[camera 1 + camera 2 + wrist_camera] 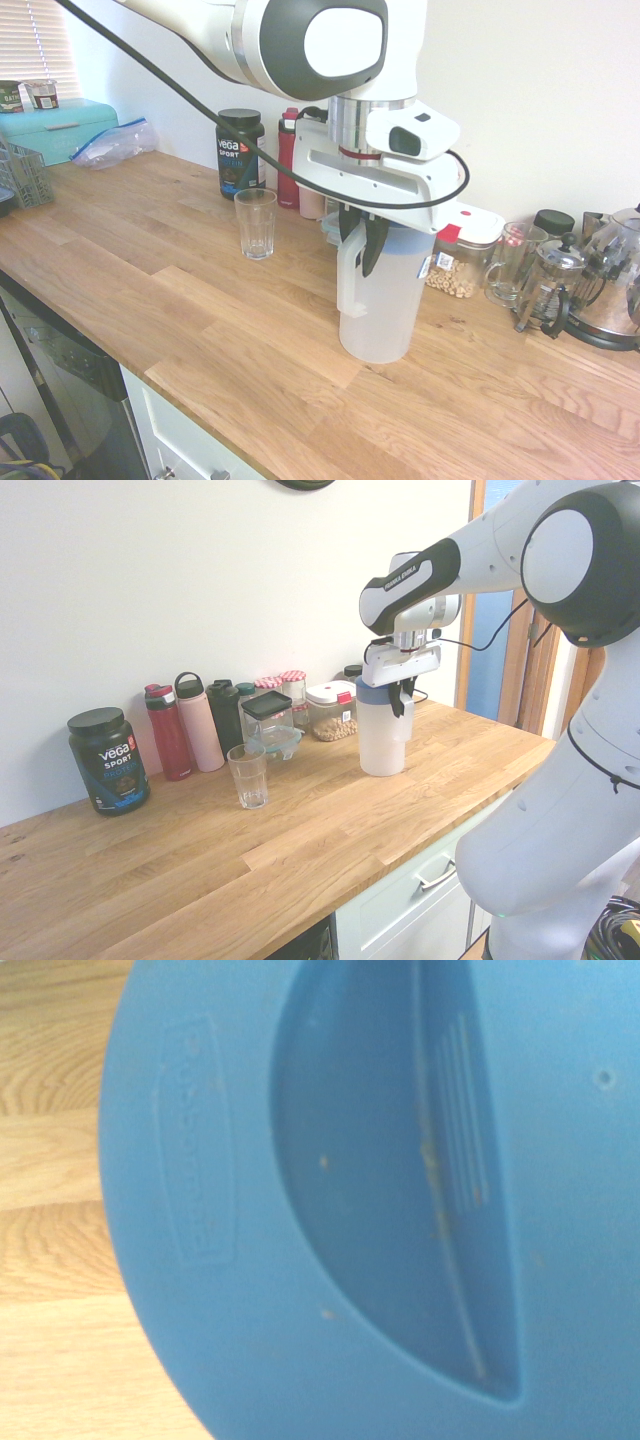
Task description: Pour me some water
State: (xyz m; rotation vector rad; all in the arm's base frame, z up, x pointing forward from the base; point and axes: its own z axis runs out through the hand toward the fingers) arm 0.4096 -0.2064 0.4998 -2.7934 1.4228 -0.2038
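pitcher: translucent white jug (385, 300) with blue lid (330, 1190), upright on wooden counter (150, 300), base looks seated on the wood; handle faces camera in first exterior view
gripper: (362, 240) points straight down over the jug's handle side; dark fingers (375, 243) drawn together, appear clamped on top of the handle (347, 285)
glass: clear tumbler (256, 223), upright, looks empty, about 10 o'clock from the pitcher in first exterior view, well apart; in second exterior view it sits at about 8 o'clock from the pitcher (248, 775)
wrist view: lid fills frame, recessed spout flap visible, counter at the edge; no fingers seen
clutter: black tub (240, 152), red bottle (288, 158) at 12 o'clock of glass along wall; jar of chickpeas (462, 250), french press (548, 285), kettle (615, 285) at 3 o'clock of pitcher
step: grasp on pitcher handle made, lift not yet begun, judged from base on counter
progress: early; no water in glass
next: 1 open fingers, let go of the pitcher handle
needs: firm hold, jug may swing from a top-of-handle grip; slow tilt; which side the spout faces relative to the glass cannot be told
risk: overshoot, knocking the glass, spill on wood
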